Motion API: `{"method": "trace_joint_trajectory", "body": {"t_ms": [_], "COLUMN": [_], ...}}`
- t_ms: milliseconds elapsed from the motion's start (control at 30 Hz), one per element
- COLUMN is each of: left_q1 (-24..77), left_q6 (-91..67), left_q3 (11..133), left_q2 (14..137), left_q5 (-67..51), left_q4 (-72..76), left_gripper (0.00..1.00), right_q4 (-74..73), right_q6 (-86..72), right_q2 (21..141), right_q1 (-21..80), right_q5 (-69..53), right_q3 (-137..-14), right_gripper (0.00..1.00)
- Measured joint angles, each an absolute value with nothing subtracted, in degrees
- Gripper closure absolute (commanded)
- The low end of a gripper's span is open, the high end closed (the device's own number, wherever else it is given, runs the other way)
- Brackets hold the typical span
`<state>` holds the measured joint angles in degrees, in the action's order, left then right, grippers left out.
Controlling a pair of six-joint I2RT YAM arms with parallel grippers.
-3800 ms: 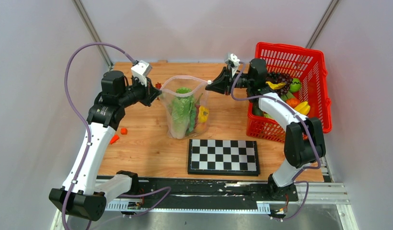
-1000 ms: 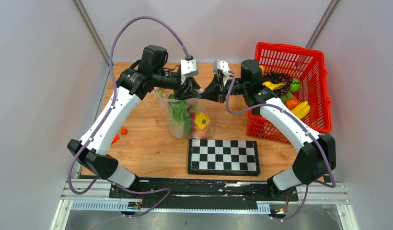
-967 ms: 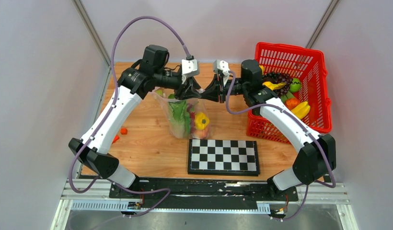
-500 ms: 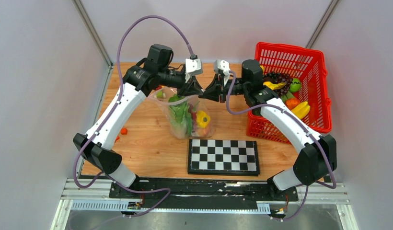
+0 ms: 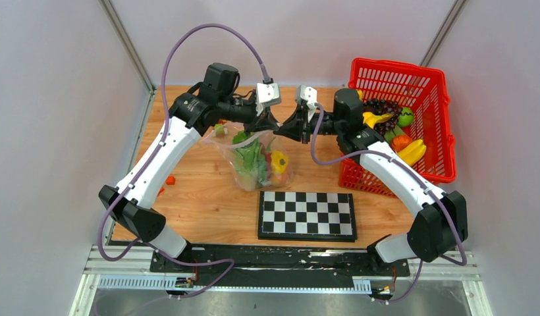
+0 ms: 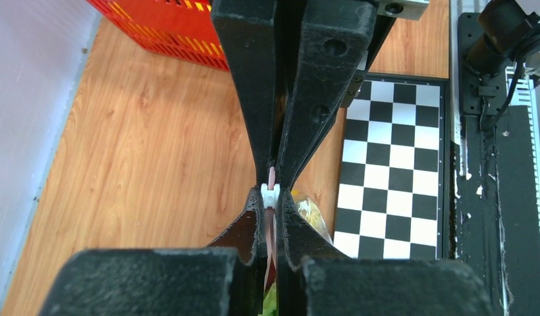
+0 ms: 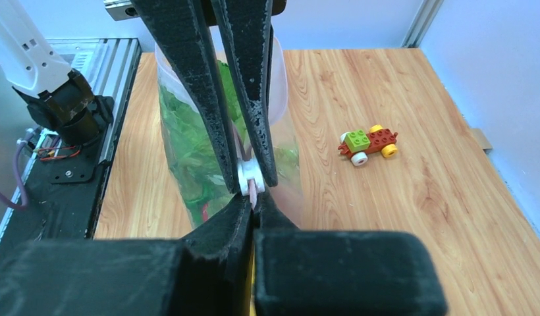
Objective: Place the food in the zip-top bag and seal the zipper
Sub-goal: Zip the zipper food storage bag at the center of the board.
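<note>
The zip-top bag [image 5: 236, 141] hangs over the table between my two grippers, which meet tip to tip at its top right corner. Inside it are green lettuce [image 5: 251, 158] and a yellow piece of food [image 5: 278, 160]. My left gripper [image 6: 271, 195] is shut on the white slider [image 6: 270, 195] of the pink zipper [image 6: 272, 176]. Facing it, my right gripper [image 7: 254, 197] is shut on the end of the pink zipper [image 7: 253, 192]. In the right wrist view the lettuce [image 7: 185, 141] shows through the clear bag [image 7: 280, 92].
A red mesh basket [image 5: 431, 99] with more toy fruit stands at the right. A chessboard [image 5: 307, 215] lies in front of the bag. A toy-brick car [image 7: 367, 143] sits on the wood behind the bag. Small orange pieces [image 5: 170, 180] lie at the left.
My left gripper has moved right along the bag's top edge to meet the right gripper and has shut there. The bag's mouth has drawn narrower. The right gripper has held its grip.
</note>
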<state>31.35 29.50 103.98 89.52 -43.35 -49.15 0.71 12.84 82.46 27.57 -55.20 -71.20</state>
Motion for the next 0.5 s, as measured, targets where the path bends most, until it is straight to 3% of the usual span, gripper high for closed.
{"method": "trace_joint_trajectory", "body": {"t_ms": [500], "left_q1": [31.86], "left_q6": [28.8], "left_q3": [100.4], "left_q2": [85.34], "left_q5": [-37.41], "left_q4": [-48.25], "left_gripper": [1.0], "right_q4": [9.45], "right_q6": [9.04], "right_q2": [79.15], "right_q1": [28.1], "right_q5": [-50.52], "right_q3": [-65.36], "right_gripper": [1.0]}}
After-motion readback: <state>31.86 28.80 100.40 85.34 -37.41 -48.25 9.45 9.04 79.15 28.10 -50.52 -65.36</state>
